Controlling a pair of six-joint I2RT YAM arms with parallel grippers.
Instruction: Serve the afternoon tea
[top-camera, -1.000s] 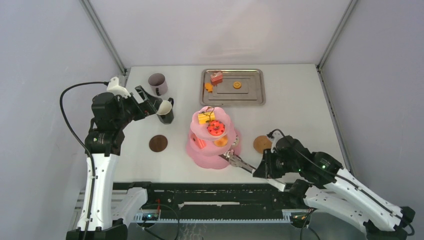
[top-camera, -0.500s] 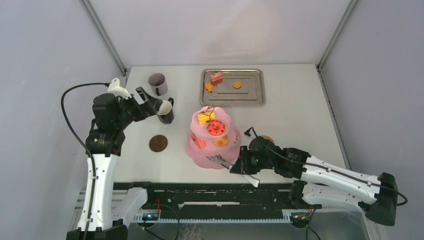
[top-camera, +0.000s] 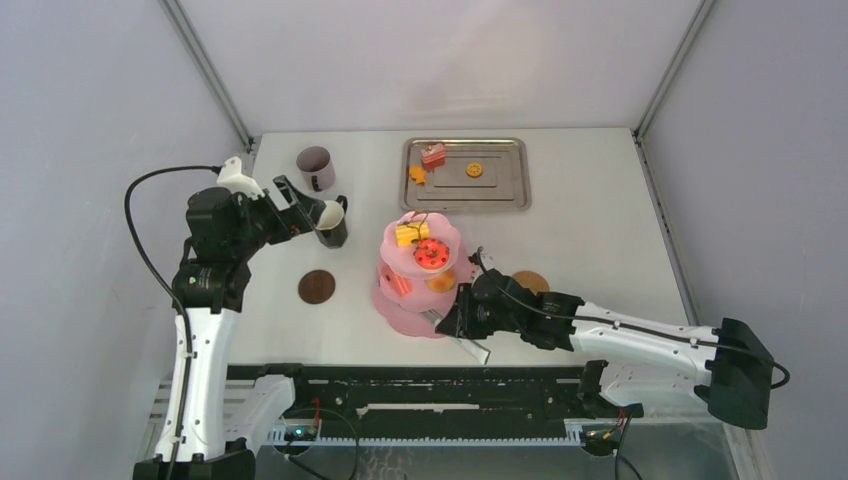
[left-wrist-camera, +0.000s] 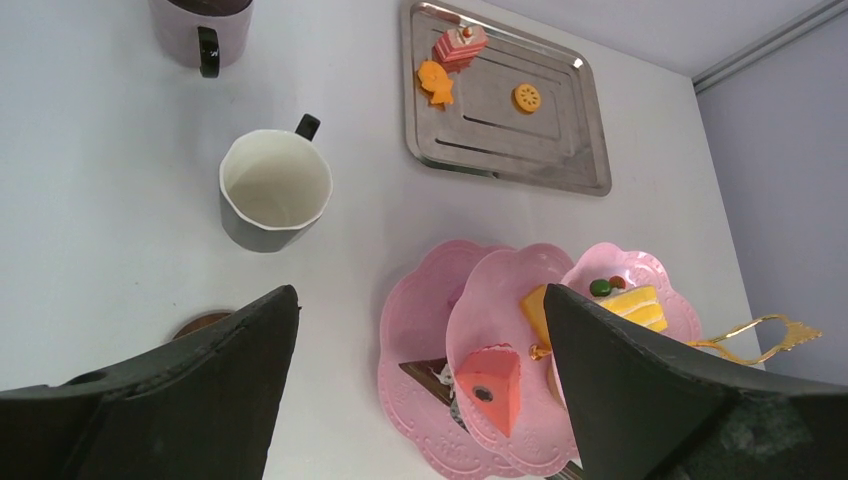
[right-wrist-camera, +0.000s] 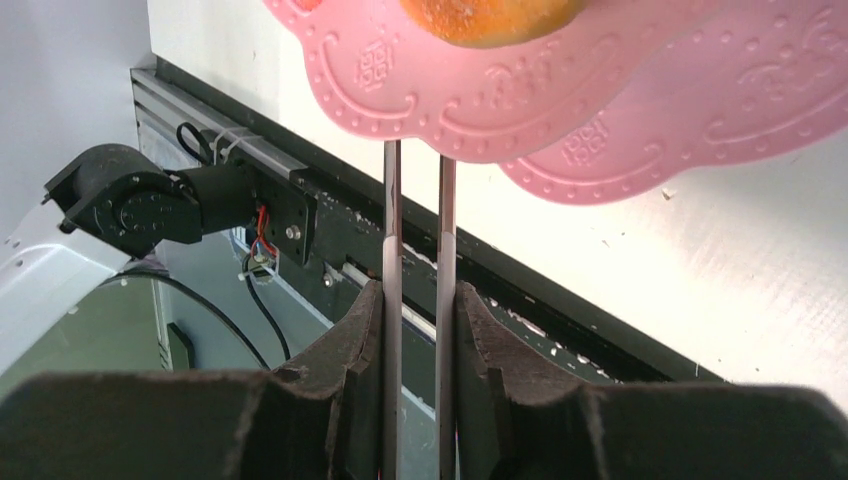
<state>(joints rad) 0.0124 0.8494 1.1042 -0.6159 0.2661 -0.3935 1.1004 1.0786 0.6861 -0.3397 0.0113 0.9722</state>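
The pink three-tier stand (top-camera: 395, 316) stands mid-table and carries a yellow cake (top-camera: 410, 235), a red tart (top-camera: 432, 255) and a red slice (left-wrist-camera: 490, 385). My right gripper (top-camera: 458, 318) is at the stand's near edge, shut on metal tongs (right-wrist-camera: 392, 240) whose two arms run up under the scalloped tiers (right-wrist-camera: 500, 100); their tips are hidden. My left gripper (top-camera: 305, 208) hangs open above the table, just left of the black mug (top-camera: 333, 222), nothing between its fingers. The mauve mug (top-camera: 316, 167) stands behind it.
A steel tray (top-camera: 500, 192) at the back holds a pink cake (top-camera: 433, 155), an orange pastry (top-camera: 417, 174) and a cookie (top-camera: 474, 170). Brown coasters lie left (top-camera: 316, 286) and right (top-camera: 530, 282) of the stand. The black rail (right-wrist-camera: 330, 215) runs along the near edge.
My right arm has swung left along the stand's near side, taking the tongs from its right front to under its front edge. The left arm has not moved.
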